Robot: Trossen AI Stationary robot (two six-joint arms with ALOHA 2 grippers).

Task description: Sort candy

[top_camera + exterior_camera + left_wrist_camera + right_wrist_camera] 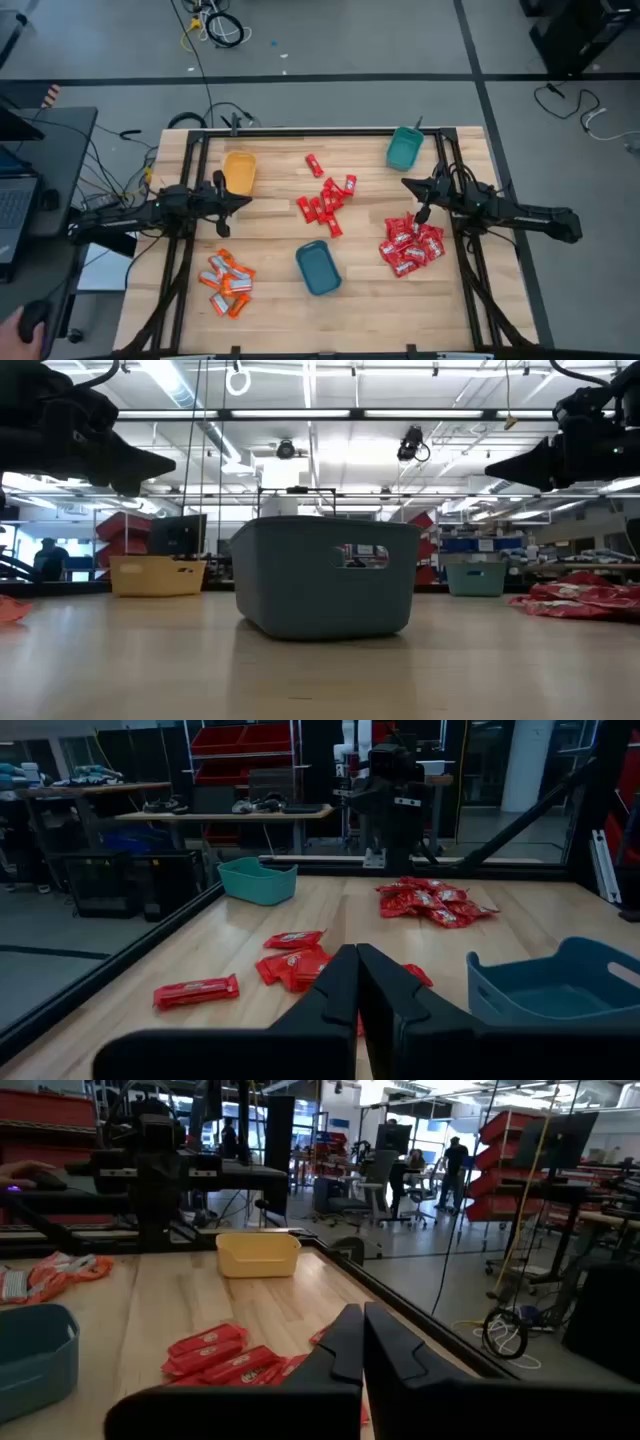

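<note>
Grey workshop floor and loose cables surround my wooden table (270, 315). I see the candy sorted into three heaps: narrow red bars (327, 200) near the table's middle, wider red packets (410, 245) toward the right edge, and orange-and-white packets (227, 283) toward the front-left corner. One teal bin (318, 268) sits near the front edge, another teal bin (404, 148) at the back-right corner, a yellow bin (239, 171) toward the back-left. My left gripper (245, 201) hangs near the left edge, fingers pressed together, holding nothing. My right gripper (408, 184) is likewise closed and empty, above the right side.
</note>
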